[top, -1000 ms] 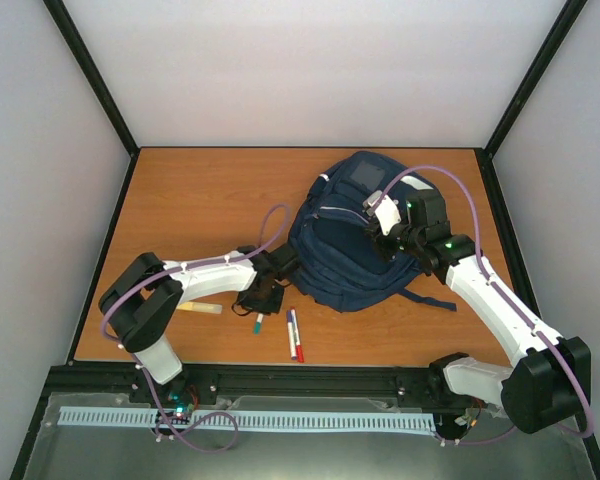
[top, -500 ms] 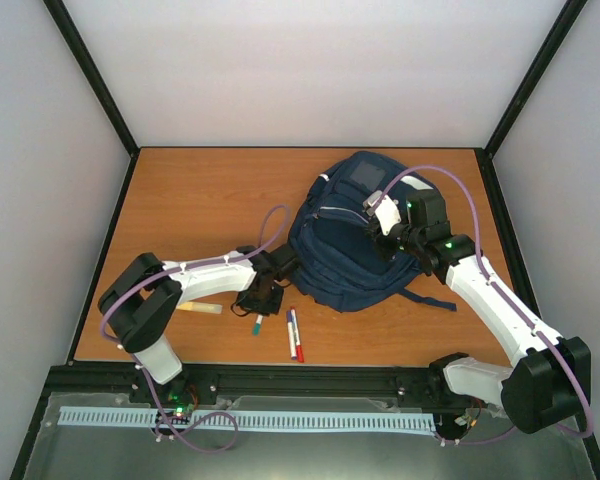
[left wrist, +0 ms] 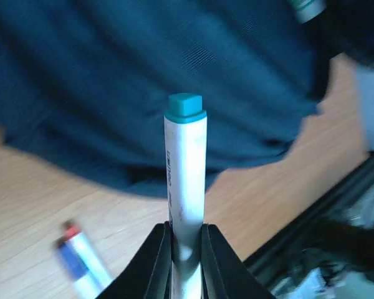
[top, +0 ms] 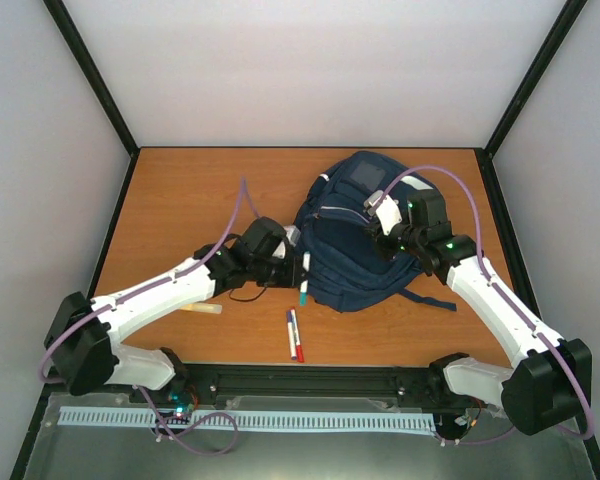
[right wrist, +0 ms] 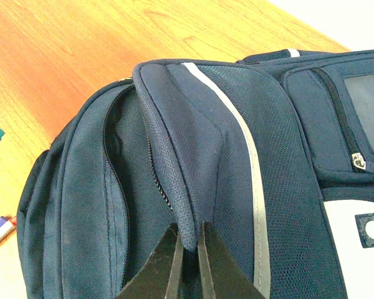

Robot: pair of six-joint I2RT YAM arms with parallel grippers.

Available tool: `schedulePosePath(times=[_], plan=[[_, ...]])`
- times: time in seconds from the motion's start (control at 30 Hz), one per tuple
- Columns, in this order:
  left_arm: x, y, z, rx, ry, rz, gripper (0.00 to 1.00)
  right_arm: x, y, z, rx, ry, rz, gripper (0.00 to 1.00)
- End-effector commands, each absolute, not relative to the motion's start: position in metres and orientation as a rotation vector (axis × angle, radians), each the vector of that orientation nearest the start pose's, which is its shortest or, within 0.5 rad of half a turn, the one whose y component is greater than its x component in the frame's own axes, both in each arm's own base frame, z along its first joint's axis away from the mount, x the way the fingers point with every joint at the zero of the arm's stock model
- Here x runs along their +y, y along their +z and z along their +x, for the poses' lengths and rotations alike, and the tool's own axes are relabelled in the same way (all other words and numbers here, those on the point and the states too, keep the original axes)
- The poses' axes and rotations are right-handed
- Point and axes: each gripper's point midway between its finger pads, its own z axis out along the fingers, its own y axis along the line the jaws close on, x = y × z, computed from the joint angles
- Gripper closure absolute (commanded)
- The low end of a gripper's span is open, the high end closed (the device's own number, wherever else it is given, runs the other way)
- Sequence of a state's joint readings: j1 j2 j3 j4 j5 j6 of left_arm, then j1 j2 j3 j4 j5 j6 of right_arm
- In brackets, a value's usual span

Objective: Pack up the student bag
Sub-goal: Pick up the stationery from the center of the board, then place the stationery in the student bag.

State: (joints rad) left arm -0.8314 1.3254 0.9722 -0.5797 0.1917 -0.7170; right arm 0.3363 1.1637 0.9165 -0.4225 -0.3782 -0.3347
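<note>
- The left tool (left wrist: 187, 232) is clamped tight on a white marker (left wrist: 186, 168) with a green cap. The short green end plug points away from the tool, toward the blue cloth.
- The right tool (right wrist: 188, 242) is pinched together on a fold of the top flap of the student bag (right wrist: 249, 143), and holds it up.
- Seen from above, the student bag lies on the table (top: 200, 200), at about 2 o'clock from the middle. The marker is just beside the bag's edge, at the bag's 8 o'clock.
- In the right wrist view, a dark zip gap (right wrist: 115, 156) shows at 9 o'clock from the pinched fold. I think this is where the marker should go.
- To do it well, I think the left tool should tip the marker plug first into that gap, slide it deep, and only then let go. The right tool should hold the flap high so the gap stays wide.
- The inside of the gap is dark. I cannot tell what is in the bag.
- The front pocket (right wrist: 361, 106) looks zipped shut.
- Two pens (top: 294, 333) lie on the table at 6 o'clock from the left tool. A yellow stick (top: 200, 309) lies at about 8 o'clock. They are not packed yet.
</note>
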Motion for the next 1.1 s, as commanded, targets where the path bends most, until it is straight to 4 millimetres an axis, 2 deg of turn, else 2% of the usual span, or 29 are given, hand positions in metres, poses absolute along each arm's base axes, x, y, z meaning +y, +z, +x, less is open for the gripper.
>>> schedulePosePath(times=[0.0,0.2,0.33,0.43,0.63,0.77,0.97,1.03,1.07], plan=[[-0.339,0.2,0.232,2.464,-1.241,0.164,0.99,0.181,0.239,0.311,1.893,0.449,-0.915,0.97],[-0.374,0.2,0.26,2.401,-1.397,0.021,0.99,0.177,0.241,0.312,1.89,0.436,-0.903,0.97],[-0.399,0.207,0.281,2.326,-1.498,-0.043,0.99,0.175,0.242,0.312,1.886,0.445,-0.895,0.97],[-0.41,0.211,0.298,2.277,-1.525,-0.105,0.99,0.176,0.241,0.312,1.888,0.449,-0.899,0.97],[-0.421,0.209,0.334,2.229,-1.489,-0.271,0.99,0.174,0.239,0.313,1.893,0.44,-0.898,0.97],[-0.425,0.199,0.352,2.215,-1.482,-0.415,0.99,0.174,0.24,0.313,1.89,0.448,-0.896,0.97],[-0.431,0.198,0.361,2.206,-1.512,-0.509,0.98,0.173,0.239,0.313,1.893,0.448,-0.895,0.97],[-0.427,0.196,0.364,2.206,-1.49,-0.538,0.94,0.173,0.239,0.313,1.892,0.448,-0.894,0.97],[-0.427,0.196,0.364,2.207,-1.484,-0.543,0.86,0.173,0.239,0.313,1.892,0.447,-0.894,0.97]])
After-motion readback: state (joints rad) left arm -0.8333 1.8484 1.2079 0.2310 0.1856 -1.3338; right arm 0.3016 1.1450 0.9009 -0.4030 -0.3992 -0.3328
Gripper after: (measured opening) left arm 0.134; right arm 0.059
